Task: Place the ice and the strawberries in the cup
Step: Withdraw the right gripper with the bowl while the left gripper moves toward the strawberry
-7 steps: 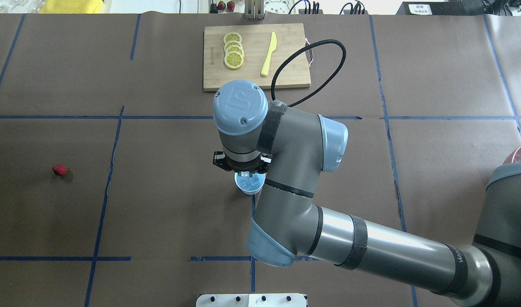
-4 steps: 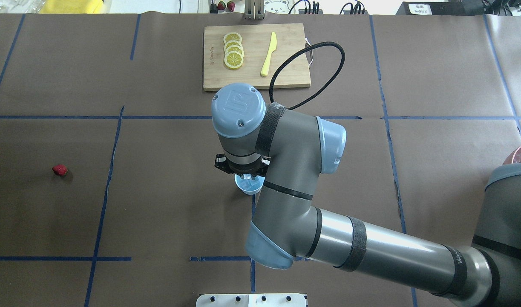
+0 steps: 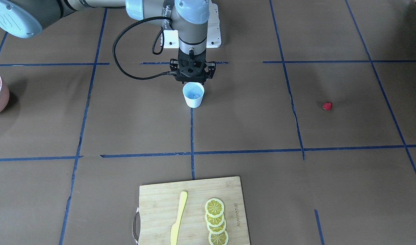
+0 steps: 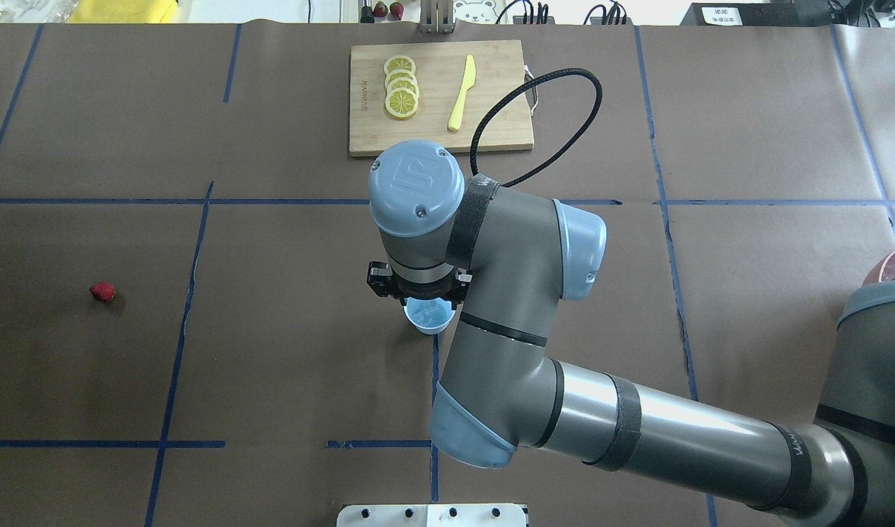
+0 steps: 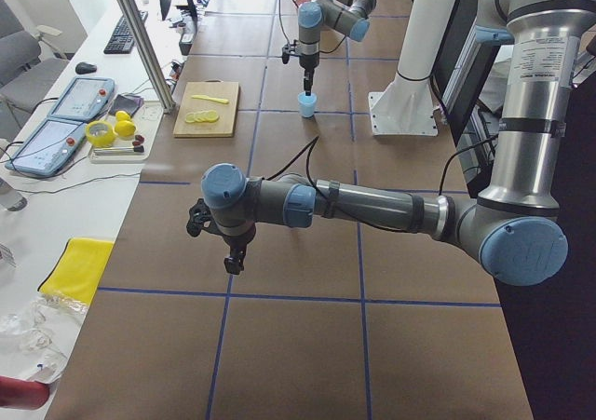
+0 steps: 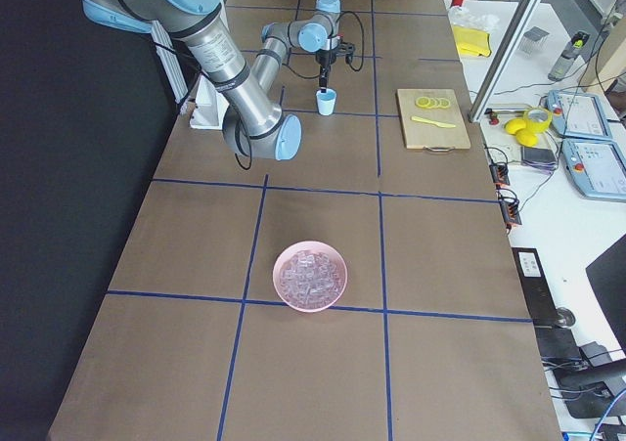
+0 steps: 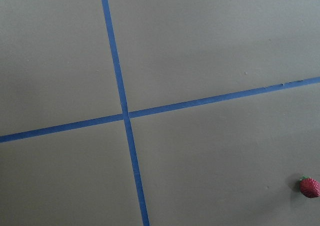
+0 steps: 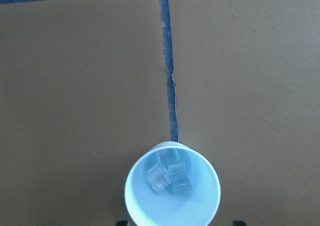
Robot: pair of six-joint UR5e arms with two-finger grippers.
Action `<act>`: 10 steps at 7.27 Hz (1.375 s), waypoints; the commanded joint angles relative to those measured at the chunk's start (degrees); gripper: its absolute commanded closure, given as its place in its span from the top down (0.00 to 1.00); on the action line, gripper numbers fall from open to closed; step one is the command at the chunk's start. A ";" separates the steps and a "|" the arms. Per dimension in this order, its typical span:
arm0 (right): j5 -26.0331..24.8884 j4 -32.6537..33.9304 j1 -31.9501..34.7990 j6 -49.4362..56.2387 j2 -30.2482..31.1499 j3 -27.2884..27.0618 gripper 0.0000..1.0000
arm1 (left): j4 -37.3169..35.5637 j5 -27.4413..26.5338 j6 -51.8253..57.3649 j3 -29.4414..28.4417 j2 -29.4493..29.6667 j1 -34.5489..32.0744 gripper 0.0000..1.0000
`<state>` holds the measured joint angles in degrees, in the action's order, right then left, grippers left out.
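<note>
- Since 3 cubes of ice (image 8: 168, 177) lie at the bottom of the cup (image 8: 202, 206), the ice half of the task looks at least begun, perhaps done; the task does not say how many cubes are wanted.
- The cup stands upright near the middle of the surface (image 4: 271, 366), on a blue tape line (image 8: 170, 85).
- The right claw (image 3: 193, 81) hangs just above the cup's mouth. In the right wrist view its 2 dark fingertips (image 8: 122, 222) show at either side of the rim, spread wide, with nothing held between them.
- More ice fills the pink bowl (image 6: 281, 265), well apart from the cup at the robot's right end of the surface.
- The strawberry (image 4: 103, 293) lies alone on the surface, far to the robot's left and well apart from the cup; that half is not yet done.
- The left claw (image 5: 233, 260) hovers above the surface on that side, with the berry at the lower right corner of its wrist view. Whether it is wide or narrow I cannot tell.
- What is left, in my judgement: fetching the berry and dropping it into the cup, most likely work for the left arm.
</note>
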<state>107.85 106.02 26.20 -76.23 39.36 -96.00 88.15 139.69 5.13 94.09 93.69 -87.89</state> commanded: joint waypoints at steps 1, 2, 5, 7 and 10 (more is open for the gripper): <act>0.78 5.76 3.48 0.81 1.67 -8.54 1.00 | 0.00 -0.03 -0.64 0.04 0.26 1.13 1.00; 1.04 6.04 5.77 2.90 6.99 -15.02 1.00 | 0.70 -0.03 -7.17 1.00 0.35 4.10 1.00; 7.34 5.17 18.06 21.75 19.58 -24.65 1.00 | 9.36 -2.64 -25.43 4.33 -0.08 13.33 1.00; 10.27 5.08 24.40 31.18 26.01 -26.86 1.00 | 23.99 -6.87 -42.32 5.05 -4.27 20.79 1.00; 16.04 -4.54 31.86 38.32 37.05 -27.13 1.00 | 34.00 -20.38 -59.93 5.14 -5.97 34.41 1.00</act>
<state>120.66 106.83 54.35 -40.94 70.86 -123.04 119.60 124.57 -48.64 99.14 88.06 -59.11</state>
